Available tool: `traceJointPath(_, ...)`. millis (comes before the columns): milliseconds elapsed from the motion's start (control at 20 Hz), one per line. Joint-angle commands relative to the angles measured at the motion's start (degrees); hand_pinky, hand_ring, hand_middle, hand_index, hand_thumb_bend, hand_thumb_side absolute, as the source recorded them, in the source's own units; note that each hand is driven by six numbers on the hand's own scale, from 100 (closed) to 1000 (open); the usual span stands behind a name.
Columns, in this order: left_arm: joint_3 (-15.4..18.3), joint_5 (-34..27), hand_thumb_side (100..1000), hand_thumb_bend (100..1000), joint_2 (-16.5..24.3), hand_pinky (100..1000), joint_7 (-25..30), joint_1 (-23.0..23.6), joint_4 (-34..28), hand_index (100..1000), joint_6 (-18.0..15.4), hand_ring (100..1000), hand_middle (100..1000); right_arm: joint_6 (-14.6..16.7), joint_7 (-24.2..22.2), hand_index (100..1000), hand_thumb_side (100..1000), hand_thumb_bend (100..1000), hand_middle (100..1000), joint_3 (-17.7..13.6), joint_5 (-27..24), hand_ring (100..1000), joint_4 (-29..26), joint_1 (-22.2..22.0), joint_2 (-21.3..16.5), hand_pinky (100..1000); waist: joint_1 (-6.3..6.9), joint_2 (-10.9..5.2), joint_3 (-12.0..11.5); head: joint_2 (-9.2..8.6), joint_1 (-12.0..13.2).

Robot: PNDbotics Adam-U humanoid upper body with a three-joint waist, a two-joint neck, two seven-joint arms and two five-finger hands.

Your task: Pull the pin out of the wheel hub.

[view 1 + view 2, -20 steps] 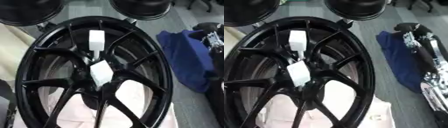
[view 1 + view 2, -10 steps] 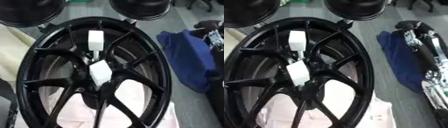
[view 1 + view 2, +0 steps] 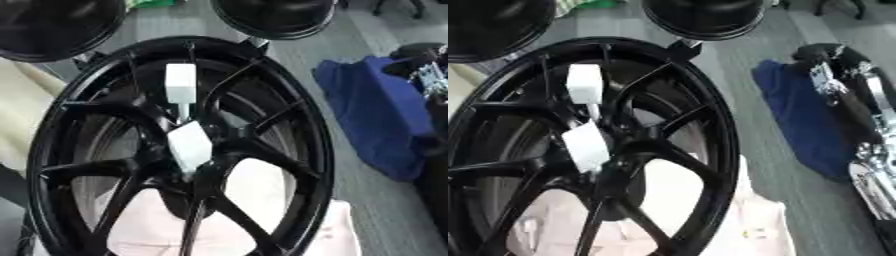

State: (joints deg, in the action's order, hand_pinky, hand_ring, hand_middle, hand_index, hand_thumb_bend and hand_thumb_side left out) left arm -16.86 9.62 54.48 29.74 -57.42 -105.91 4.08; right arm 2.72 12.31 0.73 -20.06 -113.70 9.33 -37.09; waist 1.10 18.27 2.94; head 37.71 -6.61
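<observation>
My right hand (image 3: 846, 95) hangs over the blue cloth (image 3: 376, 115), well apart from the black wheel (image 3: 289, 115); I cannot tell its fingers' state. The white pin (image 3: 188, 145) sits at the hub.

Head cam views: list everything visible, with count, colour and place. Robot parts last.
wheel: 1, black, multi-spoke, fills the centre and left of the view.
white blocks: 2, one in the upper part of the wheel, one at the hub, joined by a thin link; which part is the pin cannot be told.
round dark objects: 2, black, at the top edge, one top left, one top centre.
blue cloth: 1, on the grey floor right of the wheel.
pale pink cloth: 1, under and behind the wheel's lower spokes.
cream fabric: 1, at the left edge.
right arm: 1, black and silver, along the right edge over the blue cloth; its fingers cannot be made out.
left hand: not in view.
</observation>
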Motion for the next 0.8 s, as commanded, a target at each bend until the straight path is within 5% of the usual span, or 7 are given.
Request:
traceJointPath(50,-1.9,1.1,603,377,-4.1,892,4.5,-3.6,5.4,823,-0.7,716,692,0.0,-0.3,683,508,118,651,-0.2,0.2,667,-0.9,0.3,-1.9,816,0.08,-1.88,0.2,-0.28,0.4)
traceJointPath(500,-6.4,6.3,609,439,-13.9,927,10.9,-9.1,16.0,873,-2.6,781,759,-0.4,-0.6,683,512,116,650,0.2,0.1,667,-0.9,0.8,-1.8,816,0.37,-1.50,1.3,-0.46,1.2)
traceJointPath(800,-6.9,6.2,540,503,-15.7,967,17.8,-10.7,18.8,908,-1.4,835,790,-0.6,-0.7,683,511,117,650,0.3,0.1,667,-0.9,0.8,-1.9,817,0.61,-1.54,1.4,-0.25,1.1)
